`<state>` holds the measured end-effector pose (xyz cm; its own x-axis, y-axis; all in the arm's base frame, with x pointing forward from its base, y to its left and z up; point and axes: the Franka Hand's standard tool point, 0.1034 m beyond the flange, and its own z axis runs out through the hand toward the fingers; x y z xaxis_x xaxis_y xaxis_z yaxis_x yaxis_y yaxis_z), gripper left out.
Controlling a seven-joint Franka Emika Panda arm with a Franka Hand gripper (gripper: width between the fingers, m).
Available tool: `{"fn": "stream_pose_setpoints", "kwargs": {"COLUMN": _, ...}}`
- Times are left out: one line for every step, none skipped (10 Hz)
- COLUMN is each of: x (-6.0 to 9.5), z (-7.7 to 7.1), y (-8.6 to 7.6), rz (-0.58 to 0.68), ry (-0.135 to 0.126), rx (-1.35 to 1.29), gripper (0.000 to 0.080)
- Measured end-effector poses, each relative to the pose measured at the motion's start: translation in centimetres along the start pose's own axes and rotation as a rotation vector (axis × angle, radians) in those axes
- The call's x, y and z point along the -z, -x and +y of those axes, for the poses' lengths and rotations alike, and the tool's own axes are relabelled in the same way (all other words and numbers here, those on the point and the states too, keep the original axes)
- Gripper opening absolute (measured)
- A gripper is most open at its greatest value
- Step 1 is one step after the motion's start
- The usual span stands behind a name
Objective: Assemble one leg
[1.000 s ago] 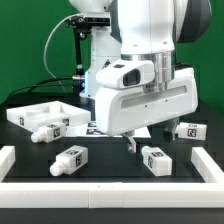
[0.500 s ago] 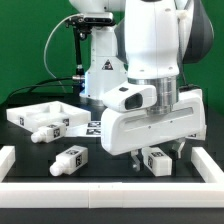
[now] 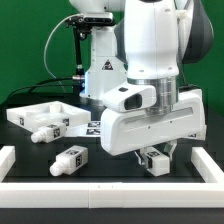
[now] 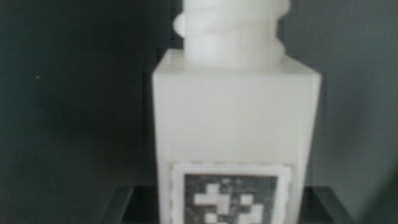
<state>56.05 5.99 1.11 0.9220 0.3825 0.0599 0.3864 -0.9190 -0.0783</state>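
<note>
leg (image 3: 157, 162) lies between the tool's (image 3: 160, 153) two fingers, which press it.

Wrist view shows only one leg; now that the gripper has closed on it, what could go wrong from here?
The leg lies pressed between the gripper's fingers, so uneven contact may shove or spin it rather than clamp it. The gripper hides the far end of the leg in the exterior view, so a bad grip could go unnoticed.

Black table (image 3: 110, 172) carries scattered white legs (image 3: 69, 158) and a square panel (image 3: 22, 118).
</note>
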Motion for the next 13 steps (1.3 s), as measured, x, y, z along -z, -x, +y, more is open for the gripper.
{"fn": "stream_pose_setpoints", "kwargs": {"x": 0.9, "z": -0.3, "y": 1.3, "rz": -0.002, "ry": 0.004, "rx": -0.052, "gripper": 0.0284}}
{"fn": "stream_pose_setpoints", "kwargs": {"x": 2.2, "z": -1.1, "y": 3.8, "rz": -0.019, "ry": 0.006, "rx": -0.081, "gripper": 0.0284}}
{"fn": "stream_pose_setpoints", "kwargs": {"x": 3.1, "z": -2.2, "y": 5.9, "rz": -0.025, "ry": 0.013, "rx": -0.13, "gripper": 0.0284}}
{"fn": "stream_pose_setpoints", "kwargs": {"x": 3.7, "z": -3.2, "y": 6.2, "rz": -0.007, "ry": 0.022, "rx": -0.143, "gripper": 0.0284}}
{"fn": "stream_pose_setpoints", "kwargs": {"x": 3.5, "z": -3.1, "y": 5.5, "rz": 0.015, "ry": 0.027, "rx": -0.133, "gripper": 0.0284}}
{"fn": "stream_pose_setpoints", "kwargs": {"x": 3.4, "z": -3.0, "y": 5.6, "rz": 0.01, "ry": 0.026, "rx": -0.135, "gripper": 0.0284}}
{"fn": "stream_pose_setpoints", "kwargs": {"x": 3.4, "z": -3.0, "y": 5.6, "rz": 0.01, "ry": 0.026, "rx": -0.134, "gripper": 0.0284}}
{"fn": "stream_pose_setpoints", "kwargs": {"x": 3.3, "z": -3.4, "y": 5.8, "rz": 0.021, "ry": 0.03, "rx": -0.196, "gripper": 0.0284}}
{"fn": "stream_pose_setpoints", "kwargs": {"x": 2.7, "z": -4.7, "y": 7.4, "rz": 0.015, "ry": 0.034, "rx": -0.278, "gripper": 0.0285}}
{"fn": "stream_pose_setpoints", "kwargs": {"x": 2.5, "z": -5.8, "y": 9.1, "rz": -0.011, "ry": 0.037, "rx": -0.315, "gripper": 0.0285}}
{"fn": "stream_pose_setpoints", "kwargs": {"x": 2.1, "z": -6.3, "y": 10.2, "rz": -0.003, "ry": 0.043, "rx": -0.34, "gripper": 0.0285}}
{"fn": "stream_pose_setpoints", "kwargs": {"x": 1.0, "z": -6.7, "y": 11.6, "rz": 0.007, "ry": 0.05, "rx": -0.331, "gripper": 0.0285}}
{"fn": "stream_pose_setpoints", "kwargs": {"x": 0.3, "z": -6.3, "y": 12.2, "rz": 0.016, "ry": 0.054, "rx": -0.312, "gripper": 0.0285}}
